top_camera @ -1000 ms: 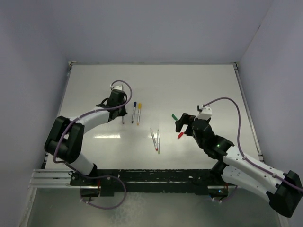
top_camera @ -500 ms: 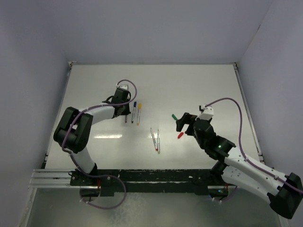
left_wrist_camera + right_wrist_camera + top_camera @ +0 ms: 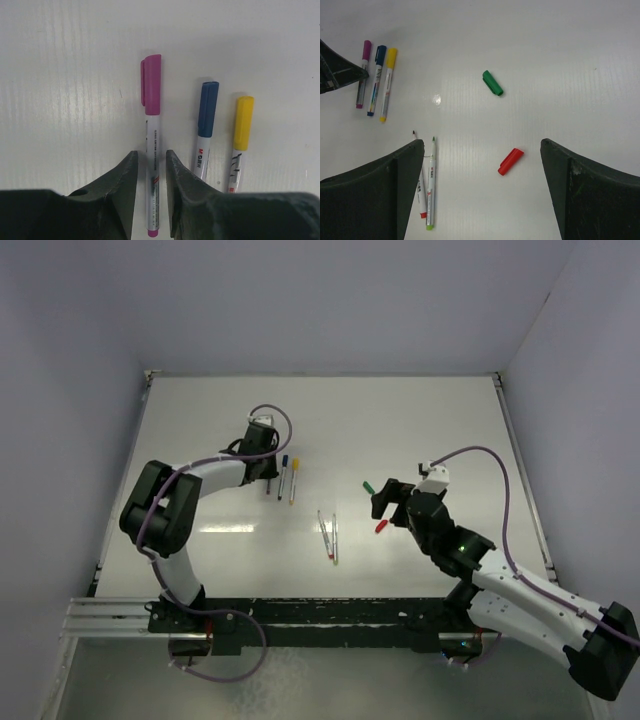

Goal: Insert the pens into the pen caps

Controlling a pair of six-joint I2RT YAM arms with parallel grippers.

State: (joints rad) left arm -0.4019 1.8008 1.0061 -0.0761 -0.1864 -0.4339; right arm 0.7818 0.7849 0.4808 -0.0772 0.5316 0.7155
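Observation:
A purple-capped pen [image 3: 151, 150] lies flat on the white table between the fingers of my left gripper [image 3: 151, 160]. The jaws stand slightly open, with a thin gap on each side of the barrel. To its right lie a blue-capped pen [image 3: 205, 130] and a yellow-capped pen [image 3: 240, 140]. Two uncapped pens lie side by side mid-table, one green-tipped [image 3: 430, 182] and one red-ended [image 3: 421, 192]. The red cap [image 3: 510, 161] lies loose on the table beneath my wide-open right gripper [image 3: 482, 150], between its fingers. Farther off lies the green cap [image 3: 492, 83].
The white table [image 3: 440, 430] is walled at the back and both sides. The left arm [image 3: 200, 475] arches over its left part. The right arm [image 3: 500, 580] stretches in from the near right corner.
My left gripper shifted right to beside the blue-capped pen, and its jaws have parted from the purple-capped pen. The right arm has hardly moved.

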